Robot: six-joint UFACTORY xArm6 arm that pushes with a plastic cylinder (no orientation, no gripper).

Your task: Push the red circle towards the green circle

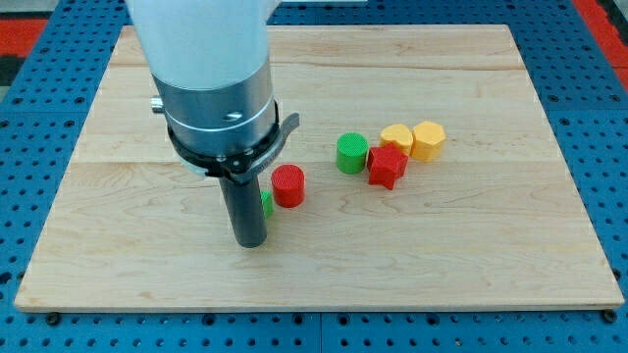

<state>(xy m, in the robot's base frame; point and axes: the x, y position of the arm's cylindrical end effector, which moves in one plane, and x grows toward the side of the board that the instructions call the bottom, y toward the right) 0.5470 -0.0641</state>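
Red circle (287, 185) sits near the middle of the wooden desk (491, 245), just right of my tip (250, 242), well apart from the green circle (352, 154) up-right. Most pushing remains, I judge. A green block (267, 204) peeks from behind the rod. No gripper exists to report.

You have one camera only, so no second view overlaps it. It looks from beyond the board's 6 o'clock edge, raised and tilted down toward 12 o'clock. The whole wooden board (471, 255) fits in frame, with blue pegboard (608, 118) showing around it, so the camera stands moderately near. The arm's housing (201, 59) enters at 11 o'clock, cut off by the frame's upper edge, and looms large.
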